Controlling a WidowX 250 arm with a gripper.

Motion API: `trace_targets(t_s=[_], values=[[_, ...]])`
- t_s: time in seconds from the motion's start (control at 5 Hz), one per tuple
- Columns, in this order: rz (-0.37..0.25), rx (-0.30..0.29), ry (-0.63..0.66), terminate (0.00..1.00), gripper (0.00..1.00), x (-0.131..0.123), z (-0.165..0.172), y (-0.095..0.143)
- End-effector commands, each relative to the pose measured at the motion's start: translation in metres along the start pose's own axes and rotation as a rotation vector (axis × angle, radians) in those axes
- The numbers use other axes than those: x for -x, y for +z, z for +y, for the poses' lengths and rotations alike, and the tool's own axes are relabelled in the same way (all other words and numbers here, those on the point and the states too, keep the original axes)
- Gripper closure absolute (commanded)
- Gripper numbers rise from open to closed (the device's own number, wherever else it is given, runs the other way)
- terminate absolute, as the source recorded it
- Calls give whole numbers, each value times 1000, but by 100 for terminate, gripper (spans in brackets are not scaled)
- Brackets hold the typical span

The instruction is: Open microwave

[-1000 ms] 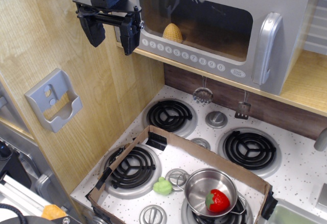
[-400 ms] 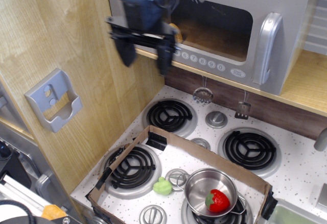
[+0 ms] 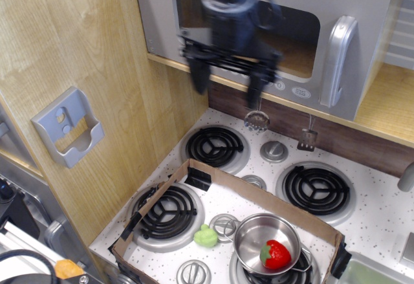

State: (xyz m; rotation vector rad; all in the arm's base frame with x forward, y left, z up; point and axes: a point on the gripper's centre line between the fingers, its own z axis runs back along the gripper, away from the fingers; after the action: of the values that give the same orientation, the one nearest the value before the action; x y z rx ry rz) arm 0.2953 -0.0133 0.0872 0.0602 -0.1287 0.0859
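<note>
Observation.image shows the gripper (image 3: 228, 80) motion-blurred in front of the microwave (image 3: 272, 32), its two dark fingers (image 3: 199, 77) hanging down and spread well apart, with nothing between them. The left-hand finger in this view drops past the wooden shelf edge below the microwave's lower left part; the other finger (image 3: 256, 87) crosses the row of round buttons and ends just above the small strainer (image 3: 257, 121) hanging on the back wall. The gripper body covers the middle of the dark window door. The chunky silver vertical handle (image 3: 338, 61) is off to the right of both fingers, apart from them, and the door looks shut flush with the front. Whether the fingers touch the microwave's face cannot be told through the blur.

Below lies the speckled white stovetop (image 3: 381, 216) with black coil burners. On it sits a cardboard tray (image 3: 259, 187) holding a steel pot (image 3: 266, 240) with a red strawberry (image 3: 276, 254) inside, and a green toy (image 3: 206, 236) just beside the pot.
</note>
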Motion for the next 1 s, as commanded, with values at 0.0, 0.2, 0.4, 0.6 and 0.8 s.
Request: trace_targets(t_s=[0.0, 0.2, 0.4, 0.6, 0.8], values=[[-95, 6, -17, 0, 0, -19, -31, 12], [-110, 12, -35, 0, 0, -32, -40, 11], [-116, 24, -64, 0, 0, -47, -45, 12], [-130, 32, -82, 0, 0, -57, -55, 14], [-131, 38, -95, 0, 0, -66, -60, 16]])
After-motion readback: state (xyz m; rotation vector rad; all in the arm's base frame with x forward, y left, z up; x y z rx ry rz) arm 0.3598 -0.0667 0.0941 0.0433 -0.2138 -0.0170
